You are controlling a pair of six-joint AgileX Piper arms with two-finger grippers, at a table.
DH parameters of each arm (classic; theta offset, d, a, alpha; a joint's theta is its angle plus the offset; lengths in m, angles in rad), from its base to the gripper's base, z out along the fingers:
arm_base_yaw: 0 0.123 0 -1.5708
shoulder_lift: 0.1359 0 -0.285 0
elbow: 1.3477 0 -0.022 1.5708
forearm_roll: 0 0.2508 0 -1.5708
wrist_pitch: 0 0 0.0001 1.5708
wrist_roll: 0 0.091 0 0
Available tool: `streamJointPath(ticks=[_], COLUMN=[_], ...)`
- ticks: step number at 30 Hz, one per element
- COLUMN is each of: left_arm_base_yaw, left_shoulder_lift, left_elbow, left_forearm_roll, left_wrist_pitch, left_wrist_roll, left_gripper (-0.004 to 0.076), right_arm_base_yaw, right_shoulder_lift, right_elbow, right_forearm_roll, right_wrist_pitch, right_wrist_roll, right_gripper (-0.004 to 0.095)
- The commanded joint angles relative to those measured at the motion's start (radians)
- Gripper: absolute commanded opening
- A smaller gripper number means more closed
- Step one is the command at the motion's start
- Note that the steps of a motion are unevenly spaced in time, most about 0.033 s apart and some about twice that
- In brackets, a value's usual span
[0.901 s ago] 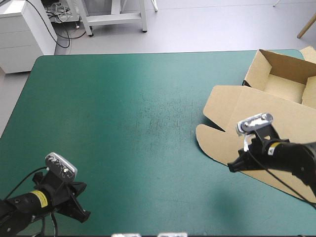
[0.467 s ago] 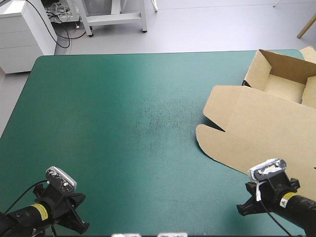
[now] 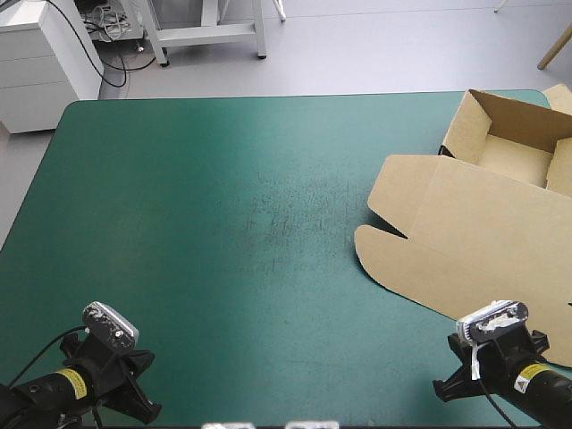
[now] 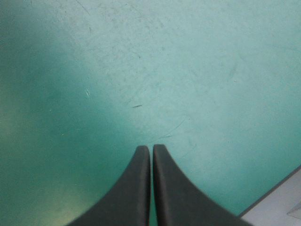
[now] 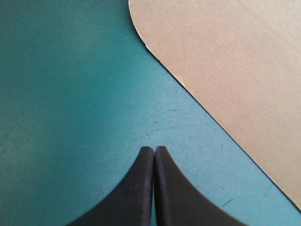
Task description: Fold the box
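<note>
Box (image 3: 483, 234) an open brown tray, lid flat, left pincer (image 4: 151, 147) and right pincer (image 5: 154, 148) both pressed together

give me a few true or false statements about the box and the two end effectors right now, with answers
1. The brown cardboard box has its lid lying flat on the teal-green table cover. True.
2. The right end effector grips the box. False: it is shut on nothing, over bare cover beside the lid's edge.
3. The left end effector is shut. True.
4. The box sits at the table's left edge. False: it lies toward the far right corner.
</note>
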Motion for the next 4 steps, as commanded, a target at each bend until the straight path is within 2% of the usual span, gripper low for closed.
streamJointPath(ticks=[1, 4], left_arm_base_yaw=[0.002, 0.002], left_shoulder_lift=[0.004, 0.004], left_elbow=[-0.024, -0.024], left_forearm_roll=[-0.013, -0.013], left_wrist_pitch=[-0.034, -0.034], left_wrist_roll=[-0.008, -0.011], left_gripper=[-0.0008, -0.0008], right_arm_base_yaw=[0.003, 0.003], right_shoulder_lift=[0.008, 0.008], right_elbow=[-0.028, -0.028], right_forearm_roll=[0.011, 0.011], right_wrist_pitch=[-0.056, -0.052], right_wrist_roll=[-0.006, -0.006], right_gripper=[-0.0020, -0.0020])
